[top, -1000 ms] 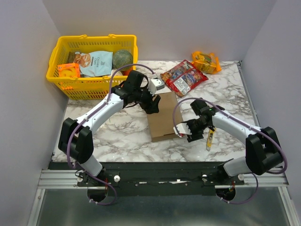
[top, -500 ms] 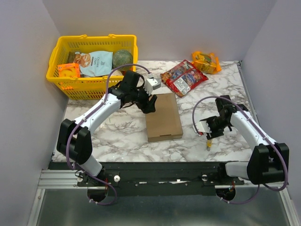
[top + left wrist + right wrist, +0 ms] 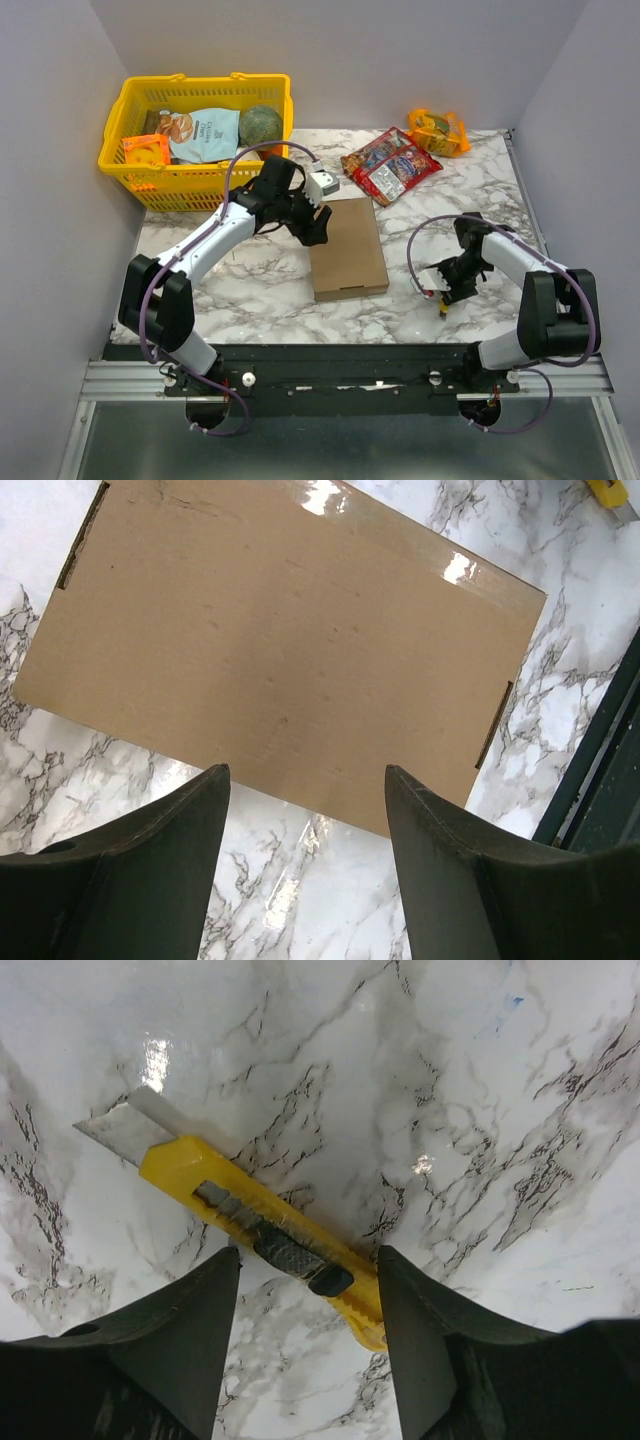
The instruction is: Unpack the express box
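Top external: one express box [image 3: 348,248], one basket [image 3: 190,186]

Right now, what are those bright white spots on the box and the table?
Left wrist view: light glaring off the glossy tape along the far edge of the express box. Right wrist view: a glare patch on the polished table, beside the blade of the yellow knife.

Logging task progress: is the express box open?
No, the express box lies flat on the marble table with its lid shut.
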You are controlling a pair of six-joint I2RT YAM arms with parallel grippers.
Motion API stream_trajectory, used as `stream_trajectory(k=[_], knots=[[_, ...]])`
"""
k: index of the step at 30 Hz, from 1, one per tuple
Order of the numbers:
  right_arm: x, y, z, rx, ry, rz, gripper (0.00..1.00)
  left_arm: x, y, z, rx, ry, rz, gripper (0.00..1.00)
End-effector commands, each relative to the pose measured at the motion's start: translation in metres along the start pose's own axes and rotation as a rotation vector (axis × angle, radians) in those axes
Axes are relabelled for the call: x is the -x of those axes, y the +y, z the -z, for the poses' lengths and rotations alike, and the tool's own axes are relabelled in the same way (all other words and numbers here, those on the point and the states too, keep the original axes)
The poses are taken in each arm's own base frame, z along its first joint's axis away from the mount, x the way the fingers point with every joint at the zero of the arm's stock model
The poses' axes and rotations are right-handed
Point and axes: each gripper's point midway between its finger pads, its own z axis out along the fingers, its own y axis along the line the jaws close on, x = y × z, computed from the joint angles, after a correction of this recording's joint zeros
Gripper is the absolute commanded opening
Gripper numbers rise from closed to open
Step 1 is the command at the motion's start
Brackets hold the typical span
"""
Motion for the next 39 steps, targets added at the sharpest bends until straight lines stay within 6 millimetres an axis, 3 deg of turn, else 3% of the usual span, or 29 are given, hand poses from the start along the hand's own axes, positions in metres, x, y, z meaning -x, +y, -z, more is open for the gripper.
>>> stream_trajectory(k=[1,7,9,11,13,14,15,16,17,18,20,22,23,24,25,26,28,29,30,31,35,39], knots=[[-0.006,-0.023,-0.007,0.001,0.014,0.402,0.61,0.002,0.001,0.006,0.021,-0.004,-0.004,0.72],[0.013,-0.014,-0.010,-0.015,-0.068,0.419,0.36,0.014,0.007,0.002,0.023,-0.017,-0.014,0.72],[0.019,-0.016,-0.003,-0.056,-0.081,0.343,0.25,0.022,0.007,0.002,0.016,-0.035,-0.020,0.72],[0.023,-0.010,0.006,-0.067,-0.089,0.237,0.19,0.027,0.007,-0.001,0.003,-0.047,-0.018,0.72],[0.035,-0.018,0.029,-0.144,-0.103,0.189,0.16,0.043,0.006,-0.002,-0.017,-0.079,-0.001,0.72],[0.041,-0.012,0.037,-0.151,-0.121,0.126,0.15,0.051,0.006,-0.002,-0.018,-0.094,0.008,0.72],[0.050,-0.015,0.046,-0.186,-0.149,0.103,0.15,0.070,0.008,0.002,-0.014,-0.133,-0.001,0.72],[0.055,-0.023,0.067,-0.248,-0.138,0.097,0.14,0.078,0.007,0.001,-0.031,-0.148,0.010,0.72],[0.061,-0.020,0.074,-0.251,-0.158,0.049,0.14,0.088,0.006,0.003,-0.039,-0.165,0.005,0.72],[0.068,-0.025,0.083,-0.288,-0.179,0.038,0.14,0.107,0.004,0.009,-0.049,-0.204,-0.016,0.72],[0.076,-0.044,0.109,-0.384,-0.183,0.003,0.14,0.122,-0.004,0.011,-0.107,-0.233,-0.026,0.72],[0.081,-0.062,0.122,-0.450,-0.178,-0.029,0.13,0.144,-0.012,0.020,-0.144,-0.278,-0.051,0.72],[0.093,-0.084,0.138,-0.519,-0.192,-0.061,0.13,0.147,-0.019,0.019,-0.195,-0.284,-0.047,0.72],[0.094,-0.097,0.139,-0.530,-0.182,-0.104,0.13,0.157,-0.022,0.025,-0.208,-0.296,-0.057,0.72],[0.101,-0.112,0.146,-0.561,-0.188,-0.140,0.13,0.159,-0.023,0.024,-0.225,-0.295,-0.056,0.72],[0.125,-0.133,0.163,-0.600,-0.234,-0.181,0.13,0.158,-0.021,0.018,-0.235,-0.282,-0.041,0.72],[0.137,-0.158,0.160,-0.570,-0.247,-0.245,0.12,0.164,-0.018,0.020,-0.241,-0.290,-0.008,0.72],[0.152,-0.168,0.160,-0.571,-0.273,-0.301,0.10,0.164,-0.016,0.019,-0.245,-0.294,0.017,0.72],[0.160,-0.184,0.178,-0.615,-0.277,-0.317,0.10,0.167,-0.016,0.022,-0.271,-0.307,0.051,0.72],[0.162,-0.192,0.169,-0.582,-0.284,-0.350,0.09,0.167,-0.015,0.024,-0.277,-0.309,0.057,0.72],[0.187,-0.206,0.174,-0.610,-0.305,-0.325,0.09,0.159,-0.008,0.022,-0.301,-0.266,0.103,0.72],[0.192,-0.209,0.171,-0.630,-0.255,-0.294,0.07,0.155,-0.009,0.025,-0.355,-0.239,0.146,0.72]])
